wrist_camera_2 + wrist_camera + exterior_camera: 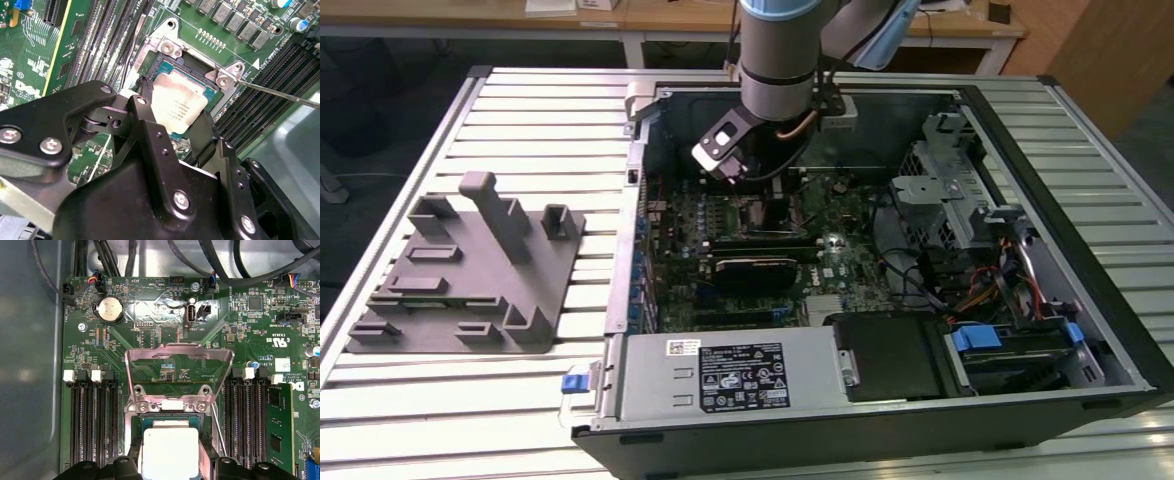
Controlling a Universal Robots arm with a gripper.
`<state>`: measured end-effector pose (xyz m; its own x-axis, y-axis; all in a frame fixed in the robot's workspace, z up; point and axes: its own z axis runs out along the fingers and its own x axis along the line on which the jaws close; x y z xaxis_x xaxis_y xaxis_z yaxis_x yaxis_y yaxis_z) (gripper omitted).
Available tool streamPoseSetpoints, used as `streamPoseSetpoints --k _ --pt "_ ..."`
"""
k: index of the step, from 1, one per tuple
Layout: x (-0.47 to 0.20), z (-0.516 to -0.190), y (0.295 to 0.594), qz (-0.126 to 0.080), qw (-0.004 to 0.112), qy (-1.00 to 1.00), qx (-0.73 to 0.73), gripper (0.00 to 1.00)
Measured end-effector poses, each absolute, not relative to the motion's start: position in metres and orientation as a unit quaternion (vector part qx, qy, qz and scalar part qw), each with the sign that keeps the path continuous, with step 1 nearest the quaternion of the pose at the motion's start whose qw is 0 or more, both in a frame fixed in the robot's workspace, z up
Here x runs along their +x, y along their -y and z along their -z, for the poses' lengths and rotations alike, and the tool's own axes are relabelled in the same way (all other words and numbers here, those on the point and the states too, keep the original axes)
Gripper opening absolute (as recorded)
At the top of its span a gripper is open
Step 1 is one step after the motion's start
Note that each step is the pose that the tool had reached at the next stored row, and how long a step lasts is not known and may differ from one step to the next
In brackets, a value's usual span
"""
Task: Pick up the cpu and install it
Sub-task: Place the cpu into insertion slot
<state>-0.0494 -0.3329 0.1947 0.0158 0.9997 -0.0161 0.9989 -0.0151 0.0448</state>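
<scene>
The cpu (179, 106) is a small silver square with a pale rim, lying flat over the open socket (165, 60) on the green motherboard. My gripper (172, 120) is shut on the cpu, one black finger (145, 117) against each of two opposite edges. In the first wrist view the cpu (167, 450) sits between my fingertips (127, 467), below the raised metal load plate (179, 360). In the exterior view my gripper (767, 195) reaches down into the open computer case (1067, 110), over the socket area.
The thin socket lever (280, 92) juts out beside the socket. Memory slots flank it, with one module (277, 425) fitted. Cables (150, 255) run along the case wall. A power supply (727, 375) and drive cage (947, 200) fill the case. A grey fixture (467, 265) stands at the exterior view's left.
</scene>
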Motion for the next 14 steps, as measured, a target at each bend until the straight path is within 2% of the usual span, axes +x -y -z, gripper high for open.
streamPoseSetpoints --k 14 --pt "-0.0494 -0.1929 0.3329 -0.010 0.022 -0.697 0.717 0.53"
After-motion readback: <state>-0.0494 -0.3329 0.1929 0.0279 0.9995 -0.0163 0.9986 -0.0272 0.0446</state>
